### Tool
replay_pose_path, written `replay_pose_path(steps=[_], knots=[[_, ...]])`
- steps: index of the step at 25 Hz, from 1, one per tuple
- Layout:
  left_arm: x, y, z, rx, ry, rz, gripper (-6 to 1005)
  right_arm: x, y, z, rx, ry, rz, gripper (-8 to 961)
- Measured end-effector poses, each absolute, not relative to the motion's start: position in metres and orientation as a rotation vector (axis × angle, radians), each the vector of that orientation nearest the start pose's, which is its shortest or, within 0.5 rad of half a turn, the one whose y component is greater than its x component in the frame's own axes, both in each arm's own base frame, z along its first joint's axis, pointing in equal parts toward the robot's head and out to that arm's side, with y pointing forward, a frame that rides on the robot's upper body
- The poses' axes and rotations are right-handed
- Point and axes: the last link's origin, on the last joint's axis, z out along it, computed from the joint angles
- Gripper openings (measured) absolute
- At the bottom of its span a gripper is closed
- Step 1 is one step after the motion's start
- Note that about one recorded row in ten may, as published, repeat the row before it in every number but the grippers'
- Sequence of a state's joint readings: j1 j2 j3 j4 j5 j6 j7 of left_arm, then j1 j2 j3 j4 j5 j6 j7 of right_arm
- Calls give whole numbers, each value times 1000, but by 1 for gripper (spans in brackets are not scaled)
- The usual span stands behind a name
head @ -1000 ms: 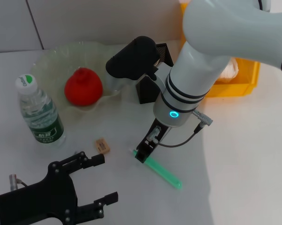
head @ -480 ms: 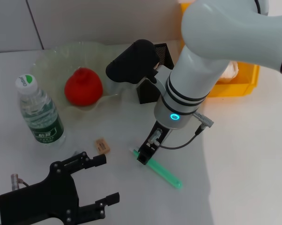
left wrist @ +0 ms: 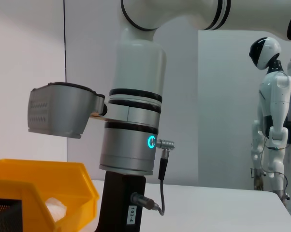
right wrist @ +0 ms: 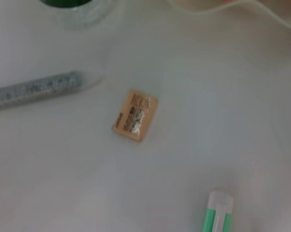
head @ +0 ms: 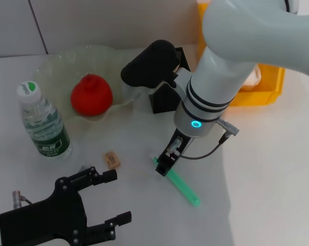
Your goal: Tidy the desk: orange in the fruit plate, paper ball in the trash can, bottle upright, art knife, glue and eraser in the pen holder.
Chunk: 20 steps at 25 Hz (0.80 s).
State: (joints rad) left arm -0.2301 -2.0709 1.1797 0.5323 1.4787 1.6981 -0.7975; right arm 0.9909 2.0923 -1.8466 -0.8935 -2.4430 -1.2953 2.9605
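Observation:
The green art knife [head: 184,186] lies flat on the white desk, and my right gripper [head: 165,166] hangs just over its far end. The knife's tip [right wrist: 217,212] also shows in the right wrist view, as do the tan eraser [right wrist: 135,115] and the grey glue tube [right wrist: 39,89]. In the head view the eraser [head: 112,159] lies left of the knife. My left gripper [head: 116,196] rests open and empty at the front left. The bottle [head: 44,123] stands upright. The orange [head: 91,95] sits in the glass fruit plate [head: 57,66]. The black pen holder [head: 165,100] is partly behind my right arm.
A yellow bin [head: 265,89] stands at the back right with a white paper ball [head: 254,74] inside. It appears again as the yellow bin [left wrist: 49,193] in the left wrist view, left of my right arm's wrist.
My right gripper has shifted a little to the right along the knife's far end. The left arm and the desk items have stayed put.

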Motion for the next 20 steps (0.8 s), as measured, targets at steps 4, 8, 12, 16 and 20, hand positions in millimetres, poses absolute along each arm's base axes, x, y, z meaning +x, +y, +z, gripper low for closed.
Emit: replay_pose_path(steps=[4, 8, 12, 16, 20], knots=[[-277, 224, -37, -2714, -142, -1038, 773, 116, 363, -109, -2598, 935, -706, 482], [-276, 224, -37, -2715, -139, -1039, 773, 116, 365, -109, -2595, 934, -701, 483], [-276, 226, -38, -2716, -137, -1037, 773, 116, 367, -110, -2589, 933, -691, 483], [-275, 228, -38, -2718, -135, -1035, 773, 117, 368, -110, -2583, 941, -688, 482], [-274, 229, -40, -2725, -142, -1041, 773, 118, 370, -110, -2581, 957, -677, 482]])
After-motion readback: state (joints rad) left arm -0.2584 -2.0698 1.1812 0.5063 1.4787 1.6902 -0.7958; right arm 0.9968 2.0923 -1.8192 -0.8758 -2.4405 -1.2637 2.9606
